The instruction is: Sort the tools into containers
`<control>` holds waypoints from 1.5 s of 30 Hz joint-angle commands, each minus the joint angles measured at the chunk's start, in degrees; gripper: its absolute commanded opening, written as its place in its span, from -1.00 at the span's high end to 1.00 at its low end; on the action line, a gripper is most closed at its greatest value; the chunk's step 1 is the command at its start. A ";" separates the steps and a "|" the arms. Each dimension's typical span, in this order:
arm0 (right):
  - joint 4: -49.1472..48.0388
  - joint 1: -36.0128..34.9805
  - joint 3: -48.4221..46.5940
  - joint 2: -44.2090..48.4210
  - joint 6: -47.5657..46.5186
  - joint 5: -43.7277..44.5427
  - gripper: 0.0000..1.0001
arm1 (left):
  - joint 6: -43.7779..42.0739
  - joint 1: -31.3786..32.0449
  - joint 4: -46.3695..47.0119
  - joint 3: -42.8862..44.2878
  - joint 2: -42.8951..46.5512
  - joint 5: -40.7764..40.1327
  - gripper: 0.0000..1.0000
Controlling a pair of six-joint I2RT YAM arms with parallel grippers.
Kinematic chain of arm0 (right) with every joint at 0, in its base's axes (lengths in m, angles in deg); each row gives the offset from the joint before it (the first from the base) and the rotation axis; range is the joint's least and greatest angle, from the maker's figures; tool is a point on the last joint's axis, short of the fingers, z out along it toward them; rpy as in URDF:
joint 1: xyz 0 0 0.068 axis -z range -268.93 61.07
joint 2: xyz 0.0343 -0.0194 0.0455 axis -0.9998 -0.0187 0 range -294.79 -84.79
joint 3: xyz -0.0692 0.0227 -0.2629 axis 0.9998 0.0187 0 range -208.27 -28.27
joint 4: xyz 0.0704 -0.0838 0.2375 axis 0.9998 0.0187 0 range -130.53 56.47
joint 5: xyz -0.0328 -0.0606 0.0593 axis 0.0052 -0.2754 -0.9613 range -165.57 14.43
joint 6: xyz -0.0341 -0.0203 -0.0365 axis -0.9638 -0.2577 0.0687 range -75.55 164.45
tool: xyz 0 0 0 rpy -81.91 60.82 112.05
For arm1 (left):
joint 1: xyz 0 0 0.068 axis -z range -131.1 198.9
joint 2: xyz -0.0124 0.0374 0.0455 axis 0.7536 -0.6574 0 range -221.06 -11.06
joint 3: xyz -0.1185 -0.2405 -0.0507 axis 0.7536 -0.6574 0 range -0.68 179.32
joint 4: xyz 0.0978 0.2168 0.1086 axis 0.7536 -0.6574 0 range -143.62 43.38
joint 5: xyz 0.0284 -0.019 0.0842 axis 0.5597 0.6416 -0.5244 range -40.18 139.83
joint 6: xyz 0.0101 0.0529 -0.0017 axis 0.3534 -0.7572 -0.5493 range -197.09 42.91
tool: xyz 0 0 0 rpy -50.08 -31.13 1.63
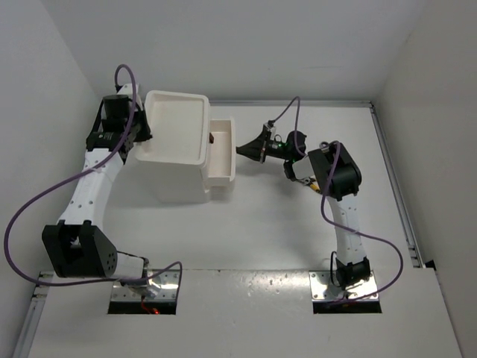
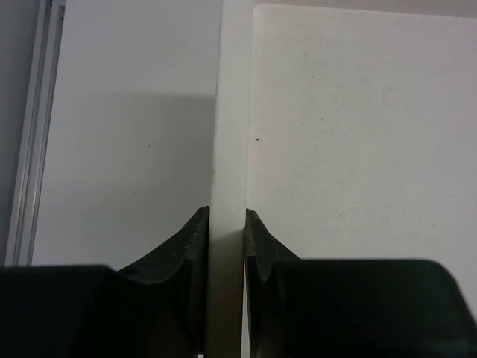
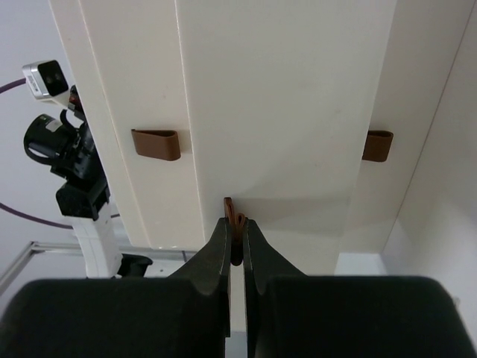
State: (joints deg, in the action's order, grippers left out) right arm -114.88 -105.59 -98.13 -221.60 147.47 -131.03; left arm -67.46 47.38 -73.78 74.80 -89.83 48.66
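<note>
I'm watching the left gripper (image 2: 227,218) clamping narrowly on the left rim of the white drawer unit (image 1: 175,127), which is sitting near the table's (image 1: 261,231) far edge, left of centre. The right gripper (image 3: 235,224) is pinching the small brown knob (image 3: 233,211) of the pulled-out drawer (image 1: 221,160), jaws almost meeting. A second knob (image 3: 155,144) and a third knob (image 3: 378,145) are showing on either side.
</note>
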 commanded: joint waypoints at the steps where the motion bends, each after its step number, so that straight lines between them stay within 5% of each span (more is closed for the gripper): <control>1: -5.81 2.43 2.10 1.37 -1.68 -0.70 1.00 | 6.10 -0.68 -2.29 -0.86 2.82 -6.47 1.00; 9: -6.43 3.48 4.64 1.37 -1.68 -1.75 1.00 | 8.30 -1.91 -1.76 -2.00 3.88 -11.39 1.00; 31: -4.32 7.00 -0.88 -1.44 -1.07 -5.26 0.94 | 7.16 -2.96 -0.70 -2.53 3.88 -7.63 1.00; 34: -3.79 7.00 -1.41 -1.44 -1.07 -6.41 0.41 | 6.54 -2.96 -0.70 -2.53 3.26 -6.13 0.67; 37: -3.79 6.47 -1.41 -0.92 -1.60 -6.94 0.12 | 6.02 -2.96 -0.70 -2.53 3.26 -4.81 0.14; 38: -3.79 6.47 -1.41 -0.91 -1.60 -6.94 0.08 | 6.02 -2.96 -0.70 -2.53 3.26 -4.81 -0.20; 41: -3.79 5.86 -0.89 0.49 -1.60 -7.47 0.02 | 4.88 -2.96 -0.70 -2.01 3.26 -2.80 -0.76; 45: -4.32 6.73 1.13 3.48 -2.73 -7.99 0.01 | 4.87 -2.96 -0.70 -0.17 2.74 -0.51 -0.93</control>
State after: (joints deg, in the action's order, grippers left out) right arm -114.88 -99.45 -97.94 -222.30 146.79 -137.70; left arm -62.79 44.67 -74.55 72.85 -87.86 46.10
